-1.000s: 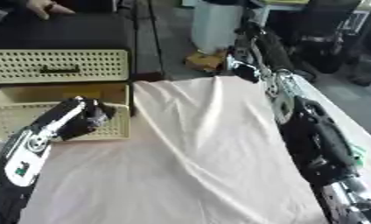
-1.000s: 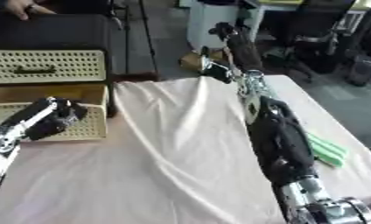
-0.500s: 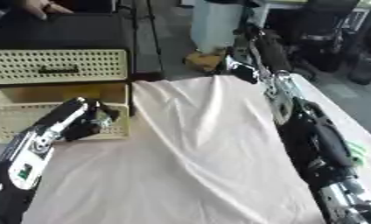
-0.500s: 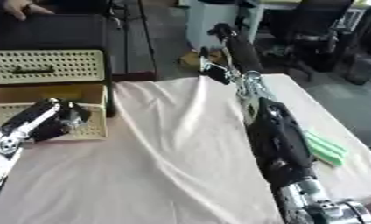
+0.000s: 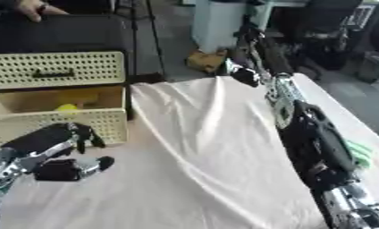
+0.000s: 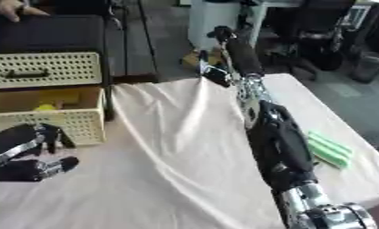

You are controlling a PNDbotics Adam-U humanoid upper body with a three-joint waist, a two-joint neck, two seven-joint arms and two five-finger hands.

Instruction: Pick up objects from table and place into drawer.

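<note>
A cream perforated drawer (image 5: 64, 120) stands pulled out at the table's left, with a yellow thing (image 5: 67, 107) lying inside. My left hand (image 5: 56, 150) hovers low over the white cloth just in front of the drawer, fingers relaxed and holding nothing. A light green object (image 6: 330, 150) lies on the cloth near the table's right edge. My right arm stretches up the right side to the far edge, where the right hand (image 6: 214, 73) shows dark and small; its fingers are not readable.
Above the open drawer sits a shut drawer (image 5: 56, 74) of the same cream unit, under a black box (image 5: 64, 33) on which a person's hand rests. The white cloth (image 5: 200, 147) lies creased over the table. Office chairs stand beyond the far edge.
My left hand has drawn back from the open drawer's front wall toward the lower left. The right arm has stayed where it was.
</note>
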